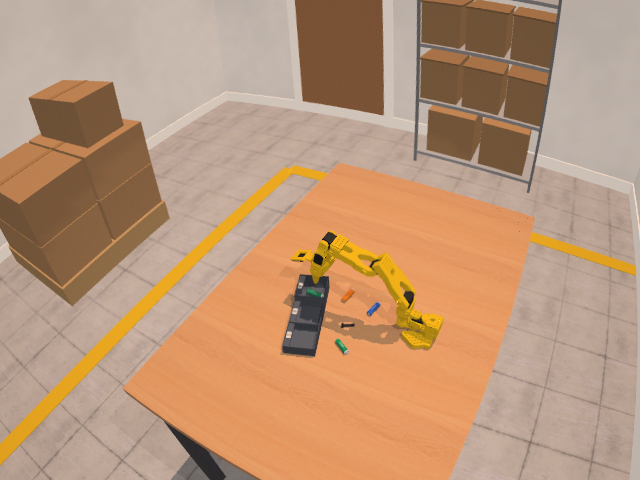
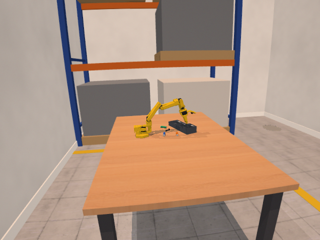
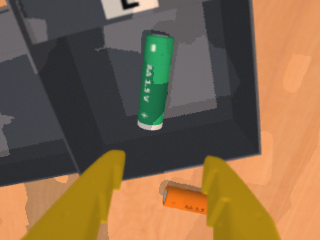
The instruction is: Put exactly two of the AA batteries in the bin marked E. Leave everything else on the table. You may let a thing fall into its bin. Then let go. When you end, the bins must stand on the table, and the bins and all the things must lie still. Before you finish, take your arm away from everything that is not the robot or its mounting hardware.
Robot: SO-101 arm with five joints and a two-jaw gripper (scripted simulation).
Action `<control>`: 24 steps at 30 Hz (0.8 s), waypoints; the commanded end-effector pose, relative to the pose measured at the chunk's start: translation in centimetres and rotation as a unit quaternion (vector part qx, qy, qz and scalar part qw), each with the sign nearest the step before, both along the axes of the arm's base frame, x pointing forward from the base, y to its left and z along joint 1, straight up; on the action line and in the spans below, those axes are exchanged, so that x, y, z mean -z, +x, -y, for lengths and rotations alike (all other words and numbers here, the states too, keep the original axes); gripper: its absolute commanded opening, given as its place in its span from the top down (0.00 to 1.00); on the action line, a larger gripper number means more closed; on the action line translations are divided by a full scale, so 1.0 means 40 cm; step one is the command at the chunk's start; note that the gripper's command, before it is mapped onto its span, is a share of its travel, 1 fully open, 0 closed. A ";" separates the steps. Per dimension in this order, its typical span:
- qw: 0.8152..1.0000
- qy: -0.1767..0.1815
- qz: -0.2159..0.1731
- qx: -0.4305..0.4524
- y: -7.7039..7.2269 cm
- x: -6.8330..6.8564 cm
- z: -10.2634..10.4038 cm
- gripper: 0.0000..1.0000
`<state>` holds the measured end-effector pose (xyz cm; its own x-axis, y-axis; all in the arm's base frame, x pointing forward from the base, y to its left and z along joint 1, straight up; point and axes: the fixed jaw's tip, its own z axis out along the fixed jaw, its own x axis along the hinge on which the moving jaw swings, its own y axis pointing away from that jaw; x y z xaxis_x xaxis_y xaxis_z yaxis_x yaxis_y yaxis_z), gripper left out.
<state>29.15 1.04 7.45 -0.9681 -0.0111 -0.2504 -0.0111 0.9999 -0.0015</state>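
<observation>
Hovering position: gripper (image 3: 162, 187) hangs above the near wall of the bin marked E (image 3: 240, 100), tips pointed down.
Gripper state: jaws stand slightly apart with nothing between them; the claw is empty.
Battery in bin: green AA battery (image 3: 156, 80) lies flat on the floor of the bin marked E, free of the claw and apart from both side walls.
Bin row: bin marked E (image 1: 313, 288) is the end compartment of the dark bin row (image 1: 305, 330), on the end nearest the claw.
Task count: one of two batteries is in the bin, judged from how things lie; one more is needed.
Nearest candidate: orange AA battery (image 3: 185, 200) lies on the table (image 3: 290, 75) just outside the bin's near wall, almost directly under the claw, partly hidden behind the right-hand finger in the wrist view.
Candidate long axis: runs roughly along the line between the two fingers in the wrist view, so the wrist probably needs to turn before closing.
Direction from claw: in the top view the orange AA battery (image 1: 347, 295) sits toward the arm base (image 1: 433, 321) from the gripper (image 1: 317, 272), a short draw back from the bin.
Other batteries: blue AA battery (image 1: 373, 308) and second green AA battery (image 1: 341, 346) lie farther off, nearer the base.
Non-task item: small black part (image 1: 347, 324) lies between them; leave it.
Risk: closing along the battery's length would likely let it slip.
</observation>
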 end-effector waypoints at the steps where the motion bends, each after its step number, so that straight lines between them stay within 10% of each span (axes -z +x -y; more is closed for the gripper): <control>1: 0.999 0.002 0.039 -0.002 0.013 -0.049 -0.007 0.84; 24: 0.999 0.008 0.034 0.006 0.007 -0.049 -0.026 0.84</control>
